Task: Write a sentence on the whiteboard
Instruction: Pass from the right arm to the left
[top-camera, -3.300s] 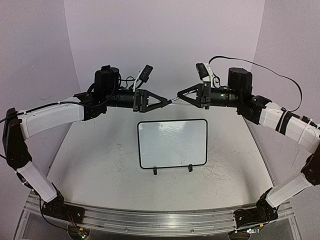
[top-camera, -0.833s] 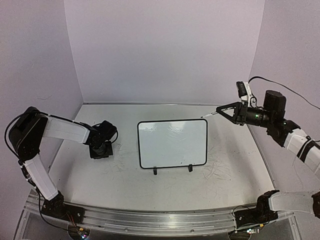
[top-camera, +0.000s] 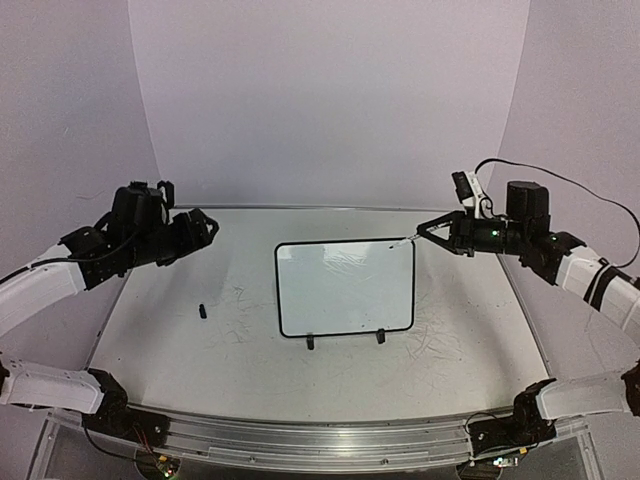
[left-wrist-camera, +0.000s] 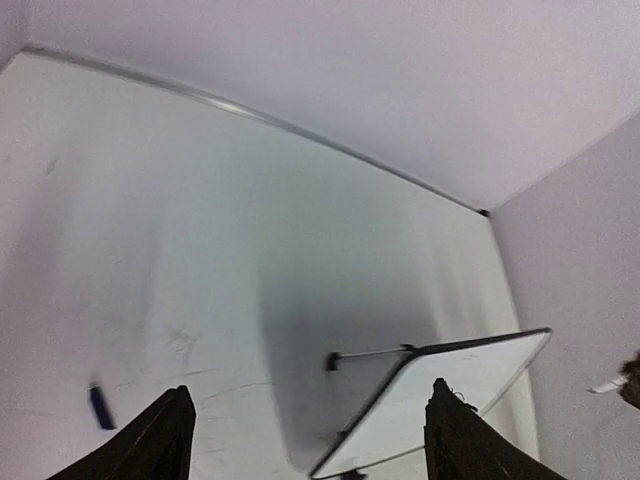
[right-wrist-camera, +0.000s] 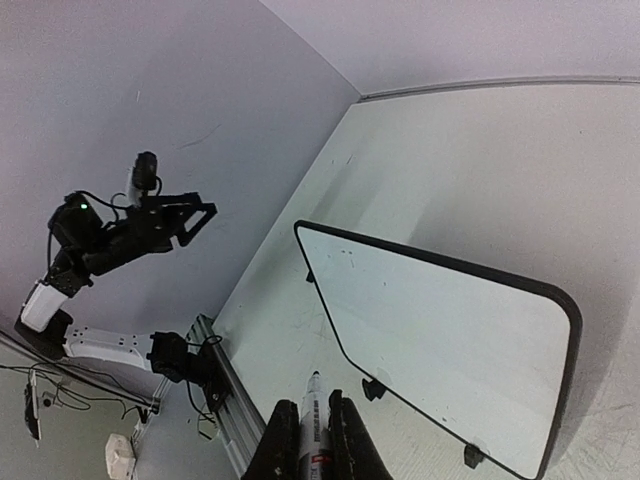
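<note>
Located whiteboard (top-camera: 345, 288) at centre of overhead view, long axis running left to right across frame, two small feet at its lower edge. Found right gripper (top-camera: 420, 232) just off board's upper right corner, clamped tight on marker (top-camera: 404, 240), tip aimed left at that corner; cannot tell whether touching. Judged this the nearer arm by far, so first stroke probably to start by bringing tip left and inward over board. Logged left gripper (top-camera: 205, 225) well apart at middle left, jaws spread wide, holding nothing. Noted small blue cap (top-camera: 202, 310) on tabletop (top-camera: 150, 340), left of board. Made out no sentence on board, only faint smudges. Marker barrel cut off at bottom edge of right wrist view.
</note>
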